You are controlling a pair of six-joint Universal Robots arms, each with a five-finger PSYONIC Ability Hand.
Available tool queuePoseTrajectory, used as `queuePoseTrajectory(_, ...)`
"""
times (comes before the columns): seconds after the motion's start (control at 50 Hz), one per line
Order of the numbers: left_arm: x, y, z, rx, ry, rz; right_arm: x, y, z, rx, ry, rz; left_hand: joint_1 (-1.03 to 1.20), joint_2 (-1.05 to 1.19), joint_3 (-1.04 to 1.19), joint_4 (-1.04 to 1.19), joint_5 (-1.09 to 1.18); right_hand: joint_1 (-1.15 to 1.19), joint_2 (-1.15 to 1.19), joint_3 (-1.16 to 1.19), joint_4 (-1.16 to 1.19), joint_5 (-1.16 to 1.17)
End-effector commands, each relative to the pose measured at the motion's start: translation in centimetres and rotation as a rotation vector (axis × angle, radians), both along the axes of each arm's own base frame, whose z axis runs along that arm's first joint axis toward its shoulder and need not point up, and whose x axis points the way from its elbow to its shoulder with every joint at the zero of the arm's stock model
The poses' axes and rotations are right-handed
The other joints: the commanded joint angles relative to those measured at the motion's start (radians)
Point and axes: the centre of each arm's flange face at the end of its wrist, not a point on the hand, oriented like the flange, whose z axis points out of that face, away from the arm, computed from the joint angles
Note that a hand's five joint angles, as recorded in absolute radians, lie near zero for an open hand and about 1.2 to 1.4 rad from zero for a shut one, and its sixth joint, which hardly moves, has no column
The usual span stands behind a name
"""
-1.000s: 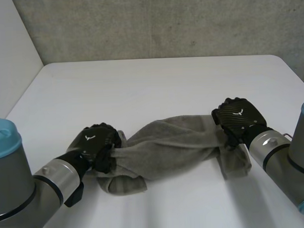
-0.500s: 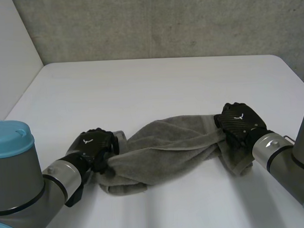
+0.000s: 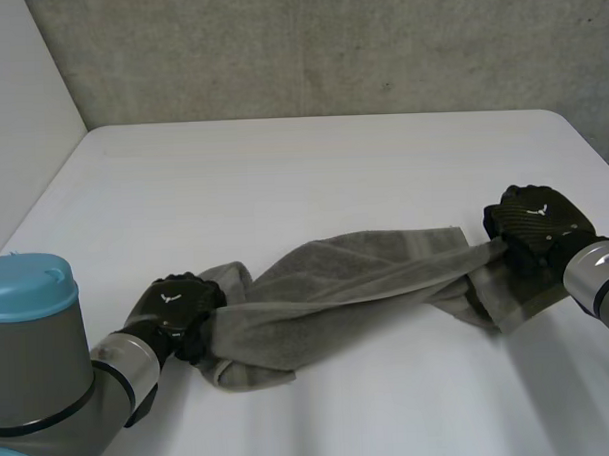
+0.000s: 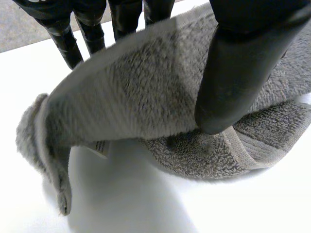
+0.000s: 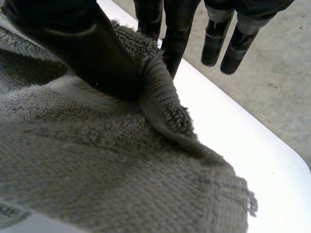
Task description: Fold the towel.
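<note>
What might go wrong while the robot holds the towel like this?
1. The towel is twisted and bunched between the left robot hand and the right robot hand, so a fold made now would probably come out lumpy.
2. The right robot hand pinches just a small bit of towel edge under its thumb, so that bit could slip out.

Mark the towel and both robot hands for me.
towel (image 3: 356,281), head view, on its stretched middle.
left hand (image 3: 172,305), head view, on the back of the hand.
right hand (image 3: 537,220), head view, on the back of the hand.
</note>
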Motion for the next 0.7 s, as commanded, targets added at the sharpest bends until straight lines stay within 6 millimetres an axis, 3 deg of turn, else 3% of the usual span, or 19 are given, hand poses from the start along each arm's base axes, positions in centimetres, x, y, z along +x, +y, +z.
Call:
queuePoseTrajectory(0.02, 0.0, -0.1, 0.2, -0.008, 0.005, 0.002, -0.5, -0.3, 0.1, 0.000, -0.001, -0.017, 0.294, 0.285, -0.058, -0.066, 0.287, 0.084, 0.101, -0.053, -0.076, 0.069)
queuePoseTrajectory(0.08, 0.1, -0.2, 0.4, -0.012, 0.006, 0.006, -0.4, 0.0, 0.0, 0.029, 0.000, -0.012, 0.537, 0.528, -0.058, -0.066, 0.531, 0.084, 0.101, -0.053, -0.076, 0.069)
queuePoseTrajectory(0.18, 0.2, -0.7, 1.4, -0.049, 0.018, 0.012, -0.1, 0.8, 0.3, 0.089, 0.006, 0.025, 0.538, 0.529, -0.058, -0.066, 0.532, 0.084, 0.101, -0.053, -0.076, 0.069)
queuePoseTrajectory(0.26, 0.2, -2.1, 2.7, -0.118, 0.008, 0.012, 0.6, 0.7, 2.1, 0.088, 0.007, 0.097, 0.538, 0.529, -0.058, -0.066, 0.532, 0.084, 0.101, -0.053, -0.076, 0.069)
queuePoseTrajectory(0.36, -0.4, -5.5, 5.5, -0.264, -0.031, -0.004, 1.6, -0.7, 4.9, 0.039, -0.002, 0.150, 0.538, 0.529, -0.058, -0.066, 0.532, 0.084, 0.101, -0.053, -0.076, 0.069)
queuePoseTrajectory(0.44, -1.9, -10.1, 8.8, -0.421, -0.057, -0.012, 2.7, -2.8, 6.8, -0.025, -0.003, 0.172, 0.538, 0.529, -0.058, -0.066, 0.532, 0.084, 0.101, -0.053, -0.076, 0.069)
queuePoseTrajectory(0.46, -2.4, -11.5, 10.4, -0.467, -0.050, -0.006, 3.4, -3.9, 7.9, -0.069, -0.006, 0.187, 0.538, 0.529, -0.058, -0.066, 0.532, 0.084, 0.101, -0.053, -0.076, 0.069)
queuePoseTrajectory(0.48, -2.4, -11.5, 10.4, -0.468, -0.050, -0.005, 4.1, -4.9, 9.6, -0.131, -0.012, 0.198, 0.538, 0.529, -0.058, -0.066, 0.532, 0.084, 0.101, -0.053, -0.076, 0.069)
queuePoseTrajectory(0.5, -2.7, -12.9, 12.4, -0.520, -0.033, 0.008, 4.1, -4.9, 9.6, -0.132, -0.012, 0.198, 0.538, 0.529, -0.058, -0.066, 0.532, 0.084, 0.101, -0.053, -0.076, 0.069)
queuePoseTrajectory(0.52, -2.7, -12.9, 12.4, -0.521, -0.033, 0.008, 4.4, -5.9, 11.7, -0.211, -0.022, 0.198, 0.538, 0.529, -0.058, -0.066, 0.532, 0.084, 0.101, -0.053, -0.076, 0.069)
queuePoseTrajectory(0.54, -2.8, -14.1, 14.9, -0.584, -0.013, 0.033, 4.6, -6.6, 14.3, -0.300, -0.040, 0.195, 0.538, 0.529, -0.058, -0.066, 0.532, 0.084, 0.101, -0.053, -0.076, 0.069)
queuePoseTrajectory(0.56, -2.6, -14.9, 17.7, -0.657, 0.010, 0.065, 4.6, -6.6, 14.3, -0.301, -0.041, 0.195, 0.538, 0.529, -0.058, -0.066, 0.532, 0.084, 0.101, -0.053, -0.076, 0.069)
queuePoseTrajectory(0.58, -2.6, -14.9, 17.7, -0.658, 0.010, 0.065, 4.6, -7.1, 17.0, -0.393, -0.074, 0.180, 0.538, 0.529, -0.058, -0.066, 0.532, 0.084, 0.101, -0.053, -0.076, 0.069)
queuePoseTrajectory(0.6, -2.5, -15.0, 20.4, -0.729, 0.040, 0.088, 4.5, -7.3, 19.7, -0.483, -0.132, 0.158, 0.538, 0.529, -0.058, -0.066, 0.532, 0.084, 0.101, -0.053, -0.076, 0.069)
queuePoseTrajectory(0.62, -2.5, -14.7, 22.9, -0.793, 0.081, 0.100, 4.5, -7.3, 19.7, -0.484, -0.133, 0.158, 0.538, 0.529, -0.058, -0.066, 0.532, 0.084, 0.101, -0.053, -0.076, 0.069)
queuePoseTrajectory(0.64, -2.5, -14.7, 22.9, -0.794, 0.081, 0.100, 4.4, -7.0, 22.5, -0.573, -0.210, 0.147, 0.538, 0.529, -0.058, -0.066, 0.532, 0.084, 0.101, -0.053, -0.076, 0.069)
queuePoseTrajectory(0.66, -2.3, -13.7, 25.8, -0.863, 0.140, 0.105, 4.4, -7.0, 22.5, -0.574, -0.211, 0.147, 0.538, 0.529, -0.058, -0.066, 0.532, 0.084, 0.101, -0.053, -0.076, 0.069)
queuePoseTrajectory(0.68, -2.3, -13.7, 25.9, -0.864, 0.141, 0.105, 4.0, -6.3, 24.9, -0.652, -0.286, 0.143, 0.538, 0.529, -0.058, -0.066, 0.532, 0.084, 0.101, -0.053, -0.076, 0.069)
queuePoseTrajectory(0.7, -1.7, -12.6, 28.5, -0.924, 0.200, 0.117, 3.8, -5.7, 26.7, -0.711, -0.343, 0.153, 0.538, 0.529, -0.058, -0.066, 0.532, 0.084, 0.101, -0.053, -0.076, 0.069)
